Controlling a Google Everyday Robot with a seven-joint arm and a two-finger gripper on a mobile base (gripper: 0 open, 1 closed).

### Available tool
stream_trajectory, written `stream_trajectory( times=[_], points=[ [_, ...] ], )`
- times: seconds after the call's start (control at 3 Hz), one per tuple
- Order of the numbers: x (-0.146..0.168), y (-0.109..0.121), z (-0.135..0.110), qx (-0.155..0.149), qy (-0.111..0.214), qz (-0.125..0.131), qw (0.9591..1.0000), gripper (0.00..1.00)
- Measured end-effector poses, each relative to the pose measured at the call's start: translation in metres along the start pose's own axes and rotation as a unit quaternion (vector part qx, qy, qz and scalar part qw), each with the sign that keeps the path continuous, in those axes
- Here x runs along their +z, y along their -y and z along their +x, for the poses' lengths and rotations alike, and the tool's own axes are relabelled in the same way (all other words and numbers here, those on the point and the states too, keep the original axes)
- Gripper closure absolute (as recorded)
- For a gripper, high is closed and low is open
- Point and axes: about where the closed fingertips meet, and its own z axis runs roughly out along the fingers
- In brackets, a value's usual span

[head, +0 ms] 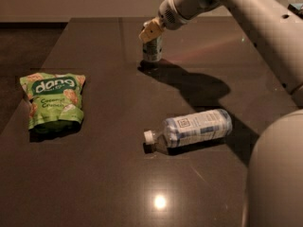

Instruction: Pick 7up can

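The 7up can (152, 51) is held upright just above the dark table (104, 174) at the far middle, greenish-grey and white. My gripper (151, 31), with tan tips, is right at the can's top and hides its rim. The can's base is just off the table. The pale arm (236, 8) reaches in from the upper right.
A green snack bag (52, 100) lies at the left of the table. A clear plastic water bottle (191, 128) with a white cap lies on its side in the middle right. The robot's pale body (274, 174) fills the lower right corner.
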Motion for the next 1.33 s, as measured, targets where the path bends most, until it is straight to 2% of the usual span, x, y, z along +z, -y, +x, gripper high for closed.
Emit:
stream_trajectory(
  times=[0.33,1.0,1.33],
  points=[
    [-0.03,-0.006,-0.01,-0.018,0.018,-0.015,0.9996,1.0],
    [-0.092,-0.021,-0.032,-0.062,0.05,-0.042,0.9959,1.0],
    [-0.092,-0.022,-0.033,-0.064,0.05,-0.044,0.9957,1.0]
  ],
)
